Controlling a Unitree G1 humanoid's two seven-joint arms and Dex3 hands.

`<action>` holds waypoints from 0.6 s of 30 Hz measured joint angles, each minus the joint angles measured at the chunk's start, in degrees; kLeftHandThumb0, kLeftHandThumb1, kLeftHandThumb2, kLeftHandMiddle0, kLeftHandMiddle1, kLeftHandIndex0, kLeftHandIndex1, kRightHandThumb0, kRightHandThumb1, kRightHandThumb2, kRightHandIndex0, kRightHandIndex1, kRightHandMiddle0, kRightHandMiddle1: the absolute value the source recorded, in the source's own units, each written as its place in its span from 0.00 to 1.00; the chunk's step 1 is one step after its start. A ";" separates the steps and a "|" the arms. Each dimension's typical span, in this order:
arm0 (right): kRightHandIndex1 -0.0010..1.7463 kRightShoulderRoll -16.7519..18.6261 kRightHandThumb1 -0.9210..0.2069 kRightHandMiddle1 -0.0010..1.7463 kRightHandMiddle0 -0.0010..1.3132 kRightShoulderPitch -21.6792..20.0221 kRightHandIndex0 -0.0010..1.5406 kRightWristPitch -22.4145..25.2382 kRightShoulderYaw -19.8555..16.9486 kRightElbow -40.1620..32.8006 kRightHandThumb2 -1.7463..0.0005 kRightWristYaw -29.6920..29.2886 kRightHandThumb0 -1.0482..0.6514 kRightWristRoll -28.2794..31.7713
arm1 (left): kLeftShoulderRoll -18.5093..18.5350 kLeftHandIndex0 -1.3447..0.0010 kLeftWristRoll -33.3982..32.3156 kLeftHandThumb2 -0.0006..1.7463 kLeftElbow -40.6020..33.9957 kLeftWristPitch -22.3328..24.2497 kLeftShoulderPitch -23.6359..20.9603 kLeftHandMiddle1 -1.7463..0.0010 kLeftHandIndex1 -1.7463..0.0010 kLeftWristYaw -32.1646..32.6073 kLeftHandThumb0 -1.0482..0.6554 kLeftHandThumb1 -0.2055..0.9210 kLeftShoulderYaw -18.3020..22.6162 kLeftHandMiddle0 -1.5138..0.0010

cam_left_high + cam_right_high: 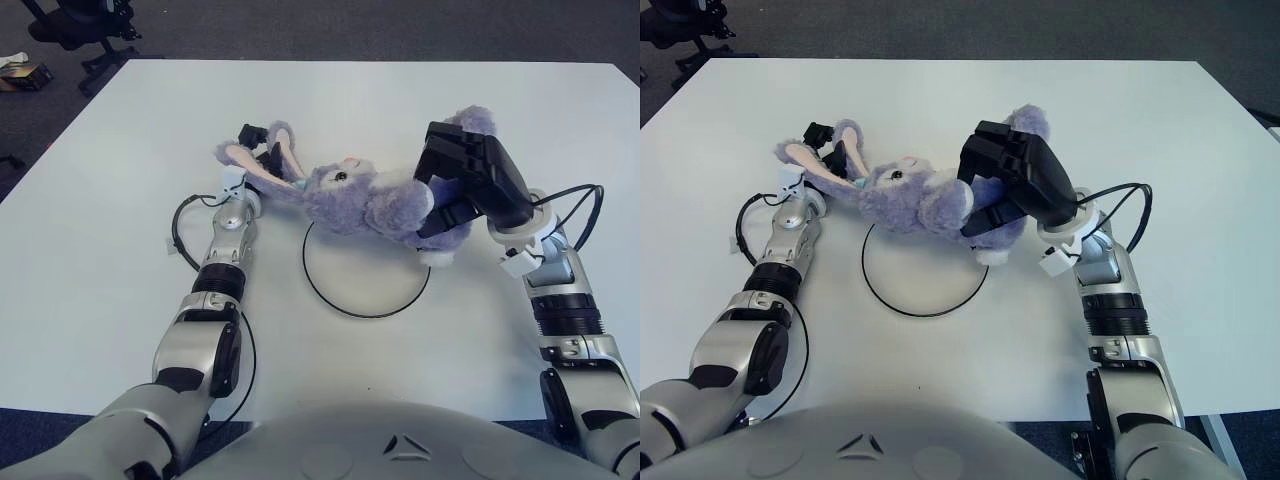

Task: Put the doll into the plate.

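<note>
The doll (365,195) is a purple plush rabbit with long pink-lined ears, stretched sideways over the far rim of the plate (360,313). The plate is white with a thin black edge and lies flat at the table's middle. My right hand (462,190) is shut on the doll's hind end, at the plate's far right, and one white foot pokes out below it. My left hand (262,152) is at the plate's far left, its black fingers closed around the doll's ears (815,158). The doll's body hides part of the plate's far rim.
The white table (120,200) spreads wide on all sides. Black cables loop beside my left wrist (180,235) and my right wrist (585,205). An office chair base (85,35) stands on the dark floor beyond the far left corner.
</note>
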 measured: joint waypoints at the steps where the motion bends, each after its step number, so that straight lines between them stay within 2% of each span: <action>1: 0.21 -0.23 0.00 0.27 0.26 0.56 0.36 1.05 0.12 -0.85 0.88 0.50 0.32 0.34 | -0.01 0.79 0.01 0.40 0.00 0.00 0.00 0.00 0.00 0.01 0.40 0.88 0.00 0.46; 4: 0.07 -1.46 0.00 0.15 0.30 2.22 0.34 4.82 1.09 -3.43 0.89 2.75 0.30 2.41 | -0.04 0.79 0.04 0.40 0.02 -0.01 0.00 0.00 0.00 0.09 0.40 0.88 -0.02 0.46; 7: 0.02 -2.20 0.00 0.10 0.32 2.94 0.33 7.51 1.89 -5.19 0.89 4.47 0.29 4.69 | -0.10 0.79 0.06 0.39 0.05 -0.02 0.04 0.00 0.00 0.14 0.40 0.88 -0.03 0.46; 11: 0.01 -2.87 0.00 0.08 0.33 3.30 0.31 9.33 3.23 -6.63 0.87 6.06 0.29 8.27 | -0.06 0.79 0.07 0.39 0.10 -0.03 0.06 0.00 0.00 0.23 0.40 0.88 -0.02 0.46; 18: 0.00 -5.20 0.00 0.06 0.34 3.30 0.29 10.54 7.21 -7.43 0.87 11.79 0.30 19.70 | -0.17 0.79 0.16 0.39 0.16 -0.06 0.00 0.00 0.00 0.25 0.40 0.88 -0.10 0.46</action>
